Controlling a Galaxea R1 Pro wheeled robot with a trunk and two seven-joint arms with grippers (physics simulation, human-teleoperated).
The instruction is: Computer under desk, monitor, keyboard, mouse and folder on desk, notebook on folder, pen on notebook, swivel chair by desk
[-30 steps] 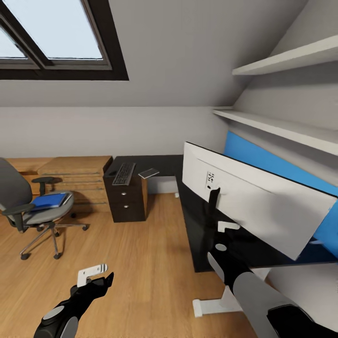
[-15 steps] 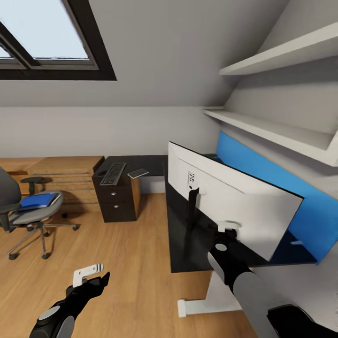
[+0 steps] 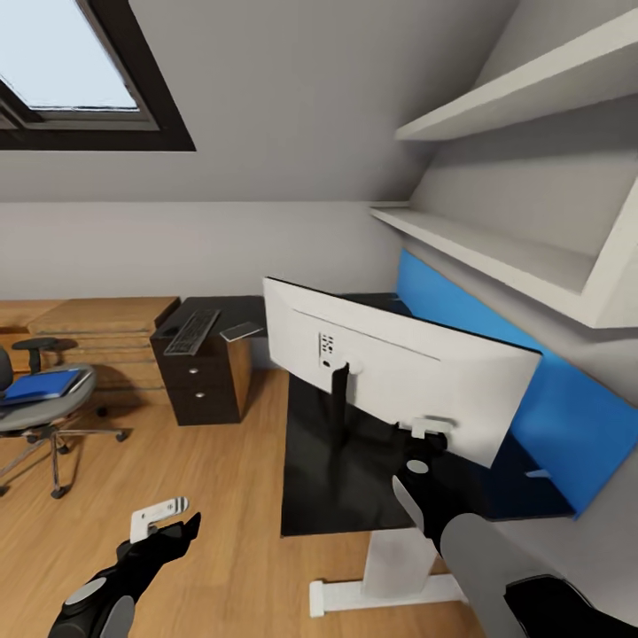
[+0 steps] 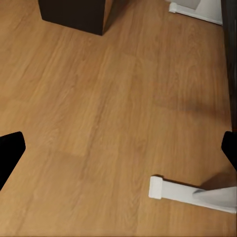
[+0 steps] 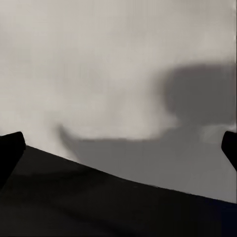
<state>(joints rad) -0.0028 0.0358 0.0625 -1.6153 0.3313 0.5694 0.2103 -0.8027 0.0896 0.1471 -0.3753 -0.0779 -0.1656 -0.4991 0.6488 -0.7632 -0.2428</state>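
Skylight (image 3: 71, 71), wall shelves (image 3: 496, 257), wood floor (image 4: 98, 123)

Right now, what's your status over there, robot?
Both grippers open, empty: left gripper over floor, right gripper at the monitor back. Monitor on desk. Folder on swivel chair.

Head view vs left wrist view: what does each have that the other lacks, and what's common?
Head view alone: monitor on the desk, keyboard, blue folder on the swivel chair, right gripper at the monitor's back. Left wrist view alone: its two fingertips spread wide. Shared: wood floor, white desk foot, black drawer unit.
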